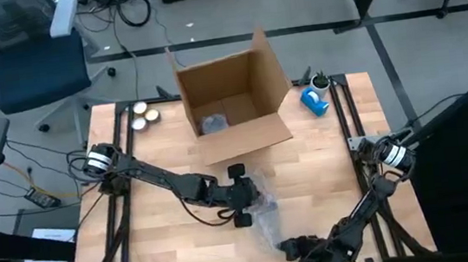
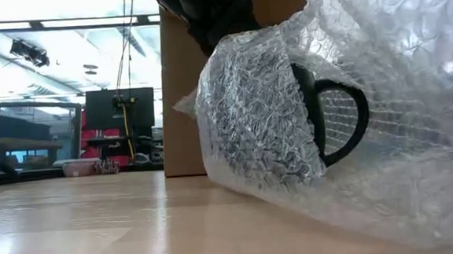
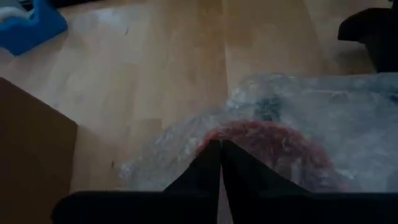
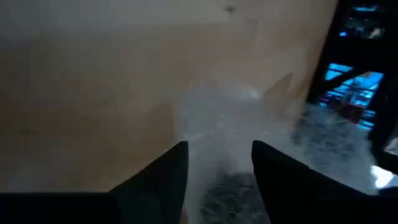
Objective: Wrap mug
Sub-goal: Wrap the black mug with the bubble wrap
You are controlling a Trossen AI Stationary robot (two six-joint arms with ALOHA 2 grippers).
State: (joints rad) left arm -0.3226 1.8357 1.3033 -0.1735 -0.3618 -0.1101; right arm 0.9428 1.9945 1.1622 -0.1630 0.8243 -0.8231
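bubble wrap (image 2: 384, 133) fills the near side of the low view, a clear, crinkled sheet of small air cells draped over the mug (image 2: 321, 121), a dark mug with a looped handle that shows through a gap in the film, lying on the wooden table (image 2: 99, 229) in front of the cardboard box (image 1: 235, 96). going from the fingers outward: the left gripper (image 3: 221, 158) has its two dark fingers pressed tip to tip, apparently pinching the bubble wrap above the mug, near the table's middle in the high view; the right gripper (image 4: 219, 163) sits at the table's near edge with its fingers parted to a moderate gap over the trailing end of the sheet, holding nothing that can be seen. the likely risk is that the slick, springy film slips from the left pinch or unfolds when tension drops, since nothing tapes it down; a pull on the sheet could also roll the round mug and free the handle further. on either side of the box stand a blue tape dispenser (image 1: 314, 100) and two small round tins (image 1: 145, 114), well apart from the work.
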